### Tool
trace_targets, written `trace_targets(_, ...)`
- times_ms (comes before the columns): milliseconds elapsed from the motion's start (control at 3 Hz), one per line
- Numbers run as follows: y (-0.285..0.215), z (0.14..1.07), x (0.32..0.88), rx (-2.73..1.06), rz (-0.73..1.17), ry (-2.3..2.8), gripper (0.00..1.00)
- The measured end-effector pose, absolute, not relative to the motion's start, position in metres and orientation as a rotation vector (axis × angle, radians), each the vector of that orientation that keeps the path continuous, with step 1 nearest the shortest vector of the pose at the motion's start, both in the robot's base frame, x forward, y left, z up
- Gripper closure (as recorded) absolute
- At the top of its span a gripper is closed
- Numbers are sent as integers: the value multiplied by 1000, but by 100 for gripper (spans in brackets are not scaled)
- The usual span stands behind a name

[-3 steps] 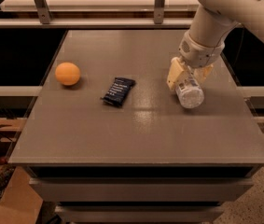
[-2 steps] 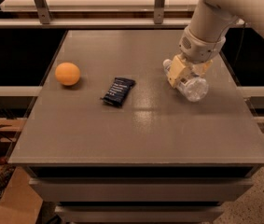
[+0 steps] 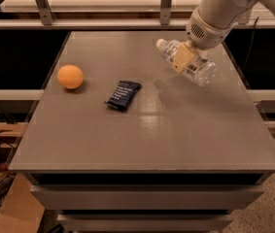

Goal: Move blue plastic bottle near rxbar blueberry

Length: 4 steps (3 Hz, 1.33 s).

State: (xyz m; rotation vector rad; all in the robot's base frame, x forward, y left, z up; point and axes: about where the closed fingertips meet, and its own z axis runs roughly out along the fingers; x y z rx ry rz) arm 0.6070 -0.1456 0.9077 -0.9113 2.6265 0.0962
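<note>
The tabletop (image 3: 151, 144) is a smooth grey sheet with a dull sheen and soft glare near its middle. Over the far right corner the gripper (image 3: 183, 57), with tan matt fingers (image 3: 180, 56) on a white satin-plastic arm (image 3: 214, 16), clasps the blue plastic bottle (image 3: 200, 71), which is clear, ribbed and glossy. The rxbar blueberry (image 3: 123, 94) has a dark, faintly shiny wrapper. The orange ball (image 3: 70, 76) looks matt.

cam: high front, looking down at table (image 3: 176, 135) | gripper (image 3: 184, 58): upper right, holding blue plastic bottle (image 3: 201, 71)

no legible text, rxbar blueberry (image 3: 123, 95) lettering unreadable
</note>
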Motion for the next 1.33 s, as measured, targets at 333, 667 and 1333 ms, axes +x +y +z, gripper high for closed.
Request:
trace_targets(333, -144, 909, 609, -999, 81, 2584, 100)
trace_targets(667, -144, 909, 609, -999, 81, 2584, 100)
trace_targets(1333, -84, 914, 624, -1312, 117, 2425, 100)
